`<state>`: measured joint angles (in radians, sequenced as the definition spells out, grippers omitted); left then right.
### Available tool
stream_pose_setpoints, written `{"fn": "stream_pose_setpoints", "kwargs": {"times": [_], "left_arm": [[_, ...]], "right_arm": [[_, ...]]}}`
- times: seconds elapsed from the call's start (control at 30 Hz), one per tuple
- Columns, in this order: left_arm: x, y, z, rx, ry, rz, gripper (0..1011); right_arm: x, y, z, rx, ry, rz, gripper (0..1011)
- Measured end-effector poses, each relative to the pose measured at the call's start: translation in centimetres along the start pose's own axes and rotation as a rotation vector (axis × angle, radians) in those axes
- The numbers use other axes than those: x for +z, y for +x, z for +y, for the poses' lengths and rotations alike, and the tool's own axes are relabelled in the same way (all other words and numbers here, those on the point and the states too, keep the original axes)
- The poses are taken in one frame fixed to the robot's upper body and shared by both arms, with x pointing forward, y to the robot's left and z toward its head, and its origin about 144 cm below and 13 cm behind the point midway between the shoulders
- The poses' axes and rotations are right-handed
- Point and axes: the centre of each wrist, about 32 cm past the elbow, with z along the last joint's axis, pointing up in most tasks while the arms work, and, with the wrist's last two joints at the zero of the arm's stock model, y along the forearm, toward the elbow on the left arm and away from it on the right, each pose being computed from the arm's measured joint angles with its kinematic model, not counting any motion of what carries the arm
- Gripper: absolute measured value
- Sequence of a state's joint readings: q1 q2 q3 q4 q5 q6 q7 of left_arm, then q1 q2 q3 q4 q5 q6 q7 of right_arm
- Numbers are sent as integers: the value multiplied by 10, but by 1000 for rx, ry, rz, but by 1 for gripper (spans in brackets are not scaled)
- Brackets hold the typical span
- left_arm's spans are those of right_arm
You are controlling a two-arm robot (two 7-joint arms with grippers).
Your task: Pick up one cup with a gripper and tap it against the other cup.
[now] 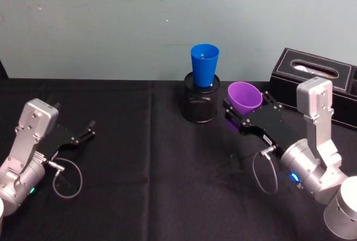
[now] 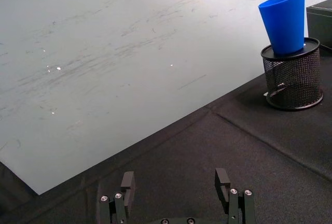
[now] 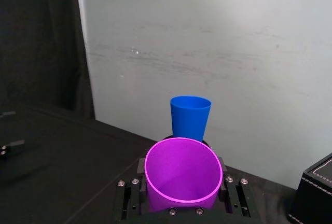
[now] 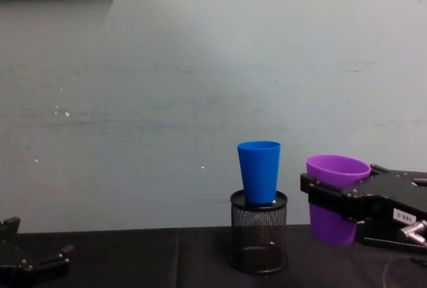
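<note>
Head view: our right claw (image 1: pixel 246 106) grips the short purple plastic cup (image 1: pixel 244 96), just beside the tall blue plastic tumbler (image 1: pixel 204 65), not touching. Our left claw (image 1: pixel 89 129) sits open.

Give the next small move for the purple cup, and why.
Probably ease the right gripper down until the purple cup nears the table. Its fingers clamp the purple cup off the table, level with the blue cup's wall, a gap between them. The blue cup sits atop the mesh holder, so go gently. The left gripper idles.

Black right pincer (image 1: pixel 245 101), silver wrist (image 1: pixel 304 167), grey cable (image 1: pixel 257 174)
</note>
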<state>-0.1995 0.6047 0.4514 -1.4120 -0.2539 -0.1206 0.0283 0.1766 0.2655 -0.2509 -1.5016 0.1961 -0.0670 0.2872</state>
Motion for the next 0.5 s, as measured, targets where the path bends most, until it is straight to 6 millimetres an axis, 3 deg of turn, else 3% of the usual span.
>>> {"fn": "stream_pose_setpoints", "kwargs": {"times": [0.5], "left_arm": [[0, 0, 0, 0, 0, 0, 1011]], "right_arm": [[-14, -4, -8, 35, -24, 18, 739]]}}
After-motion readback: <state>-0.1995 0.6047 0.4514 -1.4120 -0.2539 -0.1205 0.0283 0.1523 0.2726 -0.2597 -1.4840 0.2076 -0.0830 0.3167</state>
